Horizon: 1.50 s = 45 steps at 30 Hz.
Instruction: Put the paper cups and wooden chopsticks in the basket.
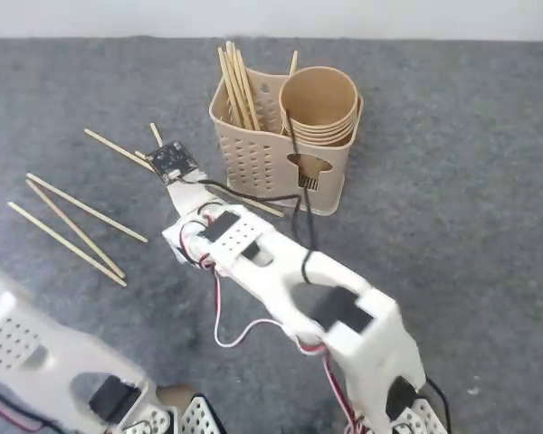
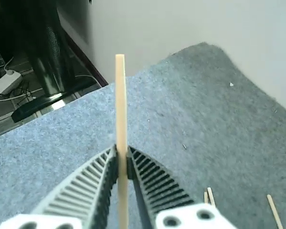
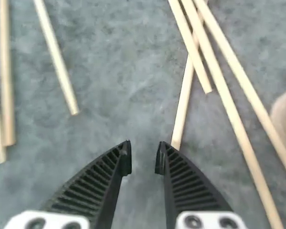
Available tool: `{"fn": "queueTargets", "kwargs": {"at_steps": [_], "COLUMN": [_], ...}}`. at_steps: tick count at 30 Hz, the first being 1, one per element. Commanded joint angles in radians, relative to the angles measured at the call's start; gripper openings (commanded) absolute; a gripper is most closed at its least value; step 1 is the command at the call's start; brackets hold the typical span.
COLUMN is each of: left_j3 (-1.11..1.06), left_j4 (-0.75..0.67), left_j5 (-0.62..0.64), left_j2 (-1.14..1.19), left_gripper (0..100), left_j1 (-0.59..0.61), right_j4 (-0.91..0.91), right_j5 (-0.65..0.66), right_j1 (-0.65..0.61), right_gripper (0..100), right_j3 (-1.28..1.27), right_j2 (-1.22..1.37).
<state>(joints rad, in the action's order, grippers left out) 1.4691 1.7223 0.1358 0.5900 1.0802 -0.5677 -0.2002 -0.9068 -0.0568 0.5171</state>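
A light, stiff chopstick (image 2: 120, 105) is clamped in the left pincer (image 2: 122, 164); the right pincer (image 3: 143, 157) is held narrowly parted over loose chopsticks (image 3: 183, 102), likely best gripped mid-length.

bright, even light throughout, with soft faint shadows beside the basket (image 1: 253, 163)

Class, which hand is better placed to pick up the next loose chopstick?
Right, probably: the right hand hangs open beside a loose chopstick, while the left hand is shut on a second chopstick.
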Motion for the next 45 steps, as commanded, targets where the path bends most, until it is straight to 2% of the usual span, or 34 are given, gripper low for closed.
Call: {"fn": "queueTargets", "kwargs": {"at_steps": [1,11,19,23,26,29,32,35,41,43,45], "left_j3": [-0.127,-0.354,-0.702,-1.026,-1.354,-1.678,-1.926,-2.052,-2.134,-2.172,-2.235], "left_j4": [0.038,0.037,0.003,-0.143,-0.324,-0.52,-0.655,-0.707,-0.713,-0.724,-0.773], "left_j5": [-0.031,-0.055,-0.104,-0.104,-0.103,-0.097,-0.092,-0.021,0.107,0.173,0.23], "left_j2": [-0.144,-0.339,-0.605,-0.769,-0.924,-1.106,-1.263,-1.349,-1.343,-1.335,-1.335], "left_gripper": [1,1,1,1,1,1,1,1,1,1,1], "left_j1": [-0.002,-0.006,-0.074,-0.129,-0.175,-0.215,-0.25,-0.256,-0.255,-0.255,-0.255], "right_j4": [-0.007,-0.151,-0.211,-0.165,-0.108,-0.077,-0.047,-0.013,-0.022,-0.068,-0.153], "right_j5": [-0.012,-0.008,-0.006,0.021,0.086,0.092,0.094,0.094,0.094,0.094,0.094], "right_j1": [-0.004,-0.019,-0.016,0.005,0.045,0.062,0.062,0.073,0.084,0.084,0.082], "right_gripper": [9.5,9.5,9.6,9.9,9.9,9.9,9.9,9.9,8.0,1.5,1.7], "right_j3": [0.08,0.078,0.078,0.081,0.081,0.083,0.083,0.083,0.078,0.081,0.083], "right_j2": [0.018,-0.157,-0.231,-0.183,-0.136,-0.099,-0.061,-0.027,0.015,0.013,-0.013]}}
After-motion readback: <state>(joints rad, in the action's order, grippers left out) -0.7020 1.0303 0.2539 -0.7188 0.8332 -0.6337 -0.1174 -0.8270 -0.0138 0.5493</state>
